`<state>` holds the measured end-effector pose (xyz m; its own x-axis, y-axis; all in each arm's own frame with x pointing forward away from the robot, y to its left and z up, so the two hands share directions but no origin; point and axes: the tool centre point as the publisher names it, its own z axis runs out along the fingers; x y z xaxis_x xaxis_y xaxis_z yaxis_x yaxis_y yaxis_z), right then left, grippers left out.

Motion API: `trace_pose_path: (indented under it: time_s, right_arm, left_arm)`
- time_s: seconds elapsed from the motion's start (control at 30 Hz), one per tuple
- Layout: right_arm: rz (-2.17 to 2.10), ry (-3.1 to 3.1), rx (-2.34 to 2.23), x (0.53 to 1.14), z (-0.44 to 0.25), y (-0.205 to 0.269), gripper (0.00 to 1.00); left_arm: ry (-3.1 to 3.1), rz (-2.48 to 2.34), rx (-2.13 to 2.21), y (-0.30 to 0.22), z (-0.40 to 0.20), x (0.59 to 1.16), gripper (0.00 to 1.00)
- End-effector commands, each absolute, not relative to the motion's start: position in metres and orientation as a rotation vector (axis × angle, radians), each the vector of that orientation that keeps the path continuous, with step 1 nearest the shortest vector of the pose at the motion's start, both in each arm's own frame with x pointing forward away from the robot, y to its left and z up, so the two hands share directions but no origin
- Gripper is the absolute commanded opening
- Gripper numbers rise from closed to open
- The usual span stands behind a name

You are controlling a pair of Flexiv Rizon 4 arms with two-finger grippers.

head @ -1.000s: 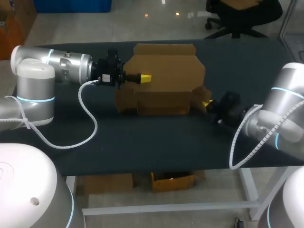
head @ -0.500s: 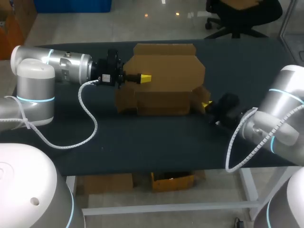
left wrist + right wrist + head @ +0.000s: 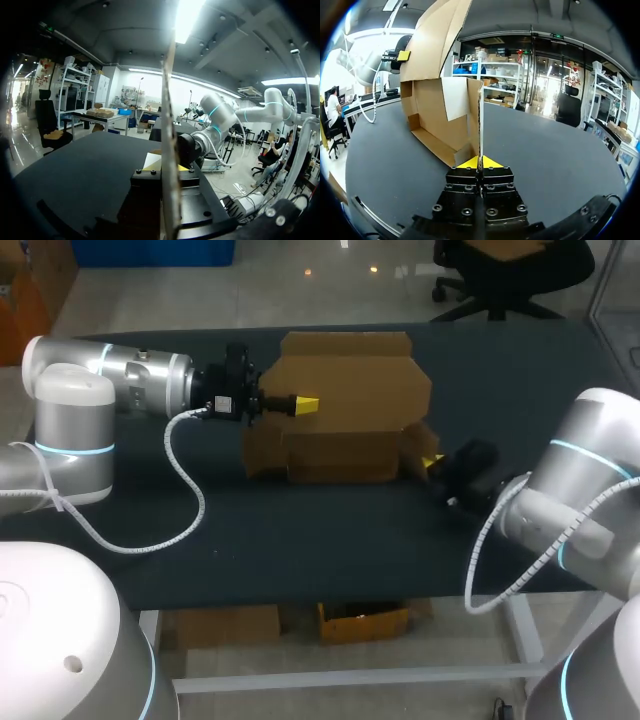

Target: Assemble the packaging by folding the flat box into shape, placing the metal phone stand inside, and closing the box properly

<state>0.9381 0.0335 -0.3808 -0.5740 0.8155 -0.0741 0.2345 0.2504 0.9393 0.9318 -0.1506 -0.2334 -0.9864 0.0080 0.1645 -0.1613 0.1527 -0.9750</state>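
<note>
- A box (image 3: 345, 405) of plain brown corrugated cardboard is recorded on the dark table (image 3: 300, 530), towards the far edge and about the middle of its width, between the two grippers.
- The box is only part folded. A tall rear panel (image 3: 350, 370) stands upright, with cut-in corners along its top edge. A lower front wall is raised before it, and short flaps project at both ends.
- In the right wrist view the box (image 3: 437, 100) is seen open at the near end: a narrow floor strip lies flat on the table, the walls rise from it, and a paler inner flap is turned inward.
- The left gripper (image 3: 305, 403) is found at the left edge of the rear panel, high up. In its own view the panel (image 3: 168, 115) is seen edge-on, running up between the fingers, and the left gripper (image 3: 169, 165) is pressed onto it from both sides.
- The same yellow tip is noted in the right wrist view, on the edge of the tall panel.
- The right gripper (image 3: 432, 460) is low, at the box's right end flap (image 3: 418, 445). In its own view the right gripper (image 3: 480, 162) is closed on the flap's thin edge, one yellow tip on each face.
- The right arm enters from the right; the left arm lies level from the left.
</note>
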Motion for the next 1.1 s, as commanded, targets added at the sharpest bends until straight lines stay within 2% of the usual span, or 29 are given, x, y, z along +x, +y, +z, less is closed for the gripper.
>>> trace_pose_path:
  time_s: [0.03,1.1]
  right_arm:
    - [1.245,1.861,1.009,0.938,-0.383,0.042,0.00]
    - [1.181,1.754,1.131,0.938,-0.384,0.064,0.00]
  left_arm:
    - [-2.280,1.955,0.149,-0.151,-0.238,0.933,0.00]
    - [-2.280,1.955,0.149,-0.151,-0.238,0.933,0.00]
